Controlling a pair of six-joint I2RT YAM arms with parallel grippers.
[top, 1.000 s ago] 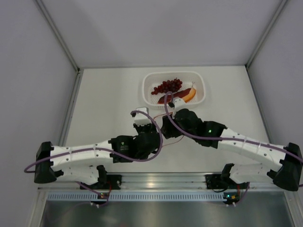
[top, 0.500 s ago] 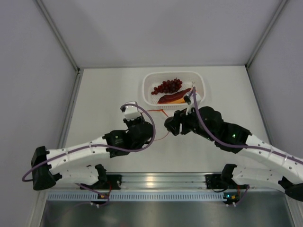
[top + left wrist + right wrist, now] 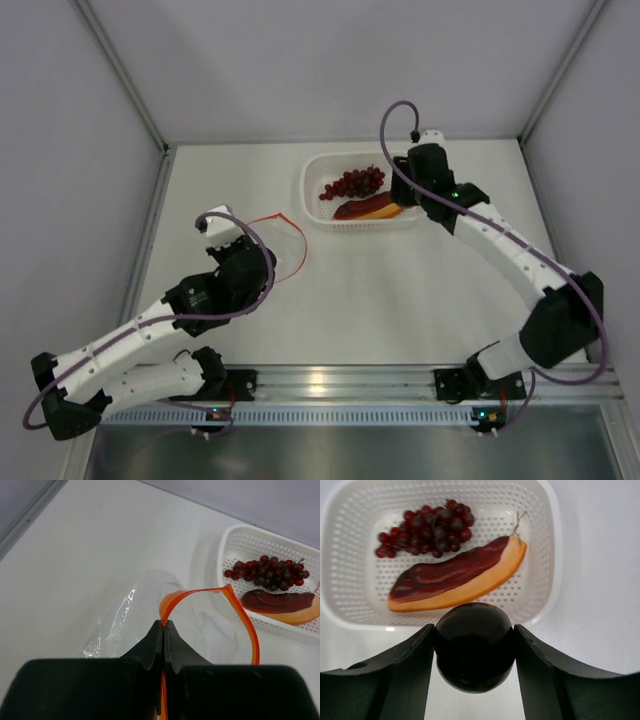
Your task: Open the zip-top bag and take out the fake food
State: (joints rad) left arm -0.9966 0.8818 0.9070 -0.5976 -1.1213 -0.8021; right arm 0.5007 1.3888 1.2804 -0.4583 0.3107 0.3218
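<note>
1. Since half a second ago the right arm has swung from mid-tabletop out to the white basket [image 3: 557,550]. The left arm has pulled back toward the left side and taken the zip-top bag [image 3: 122,622] with it.
2. Room: the arms are now well apart, with bare tabletop [image 3: 400,300] between them. The bag hangs left of centre, apart from the basket, and the left side rail is near the left arm.
3. The basket sits near the far edge of the tabletop. The right arm reaches across the right side of the tabletop to it.
4. Left claw [image 3: 163,624]: clenched, jaws pressed together on the bag's orange zip strip [image 3: 197,592]. The strip loops up and round to the right, mouth open. The clear plastic is hanging in the air just ahead of the claw.
5. Right claw [image 3: 474,635]: partly spread, grasping the dark round fruit [image 3: 474,657] between both fingers.
6. In the right wrist view the fruit overlaps the basket's near rim. Its height above the rim cannot be told.
7. Inside the basket are the grape cluster [image 3: 427,530] on the far side and the orange-and-maroon piece [image 3: 455,577] lying diagonally nearer. The two are just beside each other.
</note>
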